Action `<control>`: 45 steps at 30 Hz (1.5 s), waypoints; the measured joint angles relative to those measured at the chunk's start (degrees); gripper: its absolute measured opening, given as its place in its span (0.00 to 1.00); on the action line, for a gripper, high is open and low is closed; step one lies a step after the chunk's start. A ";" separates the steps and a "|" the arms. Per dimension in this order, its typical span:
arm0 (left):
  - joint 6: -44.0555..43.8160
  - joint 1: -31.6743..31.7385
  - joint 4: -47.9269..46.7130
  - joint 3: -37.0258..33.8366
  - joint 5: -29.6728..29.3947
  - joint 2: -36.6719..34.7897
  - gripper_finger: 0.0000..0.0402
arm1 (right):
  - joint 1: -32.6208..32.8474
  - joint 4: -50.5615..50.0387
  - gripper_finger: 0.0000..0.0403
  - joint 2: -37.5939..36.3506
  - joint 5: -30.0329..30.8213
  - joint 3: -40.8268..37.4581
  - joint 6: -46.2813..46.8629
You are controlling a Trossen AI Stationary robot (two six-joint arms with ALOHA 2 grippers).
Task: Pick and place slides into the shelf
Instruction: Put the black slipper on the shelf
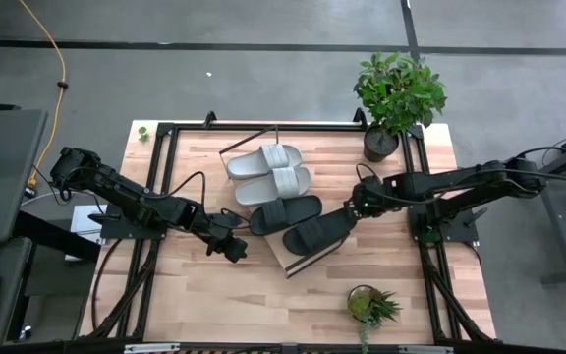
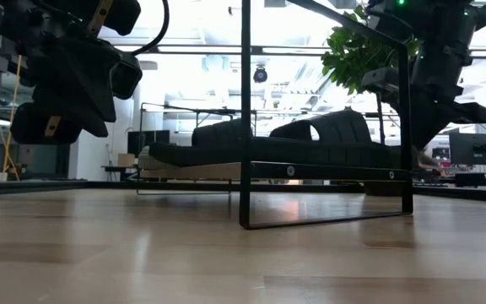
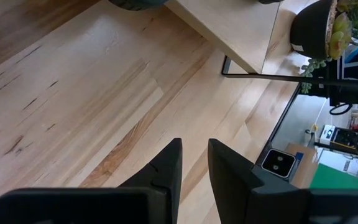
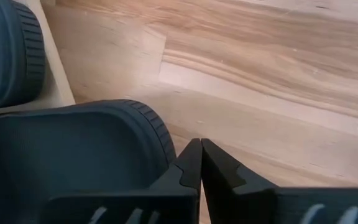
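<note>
Right wrist view shows the right claw (image 4: 201,163) clenched, its two dark fingertips (image 4: 191,158) pressed together with nothing between them, held just beside the rounded heel of a black slide (image 4: 73,143). Whether a finger touches that heel cannot be told. Past this slide lies the second black slide (image 4: 8,53), both of them resting on the pale board of the shelf (image 4: 58,78).

From the high view, the right claw (image 1: 355,208) sits at the shelf's right side, next to the nearer black slide (image 1: 314,233). The other black slide (image 1: 285,212) lies beside it, then the two light grey slides (image 1: 275,184) (image 1: 263,159) farther back, all four side by side along the shelf (image 1: 298,264), which lies slanted across the middle of the counter (image 1: 254,305).

The left claw (image 1: 232,246) hangs to the left of the shelf, apart from it. In the left wrist view its fingers (image 3: 169,171) are slightly parted and grasp nothing, with bare counter under them and the shelf's corner and black rod frame (image 3: 263,76) farther off.

A small potted succulent (image 1: 369,305) stands near the front edge of the counter, and a larger leafy potted plant (image 1: 397,98) stands at the far right corner, behind the right arm.
</note>
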 joint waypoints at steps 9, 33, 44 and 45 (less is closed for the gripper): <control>-0.01 0.00 0.00 0.00 0.00 0.00 0.17 | 0.00 3.84 0.00 0.22 -1.94 0.00 -2.81; 0.02 0.00 0.01 0.00 0.00 0.00 0.17 | 0.02 12.65 0.00 0.22 -8.71 0.00 -5.00; 0.02 0.00 0.02 0.00 0.46 0.00 0.17 | 0.02 9.42 0.00 0.22 -4.94 0.00 -2.24; 0.02 0.00 0.01 0.00 0.46 0.00 0.17 | 0.02 9.44 0.00 0.40 -5.08 0.00 -2.24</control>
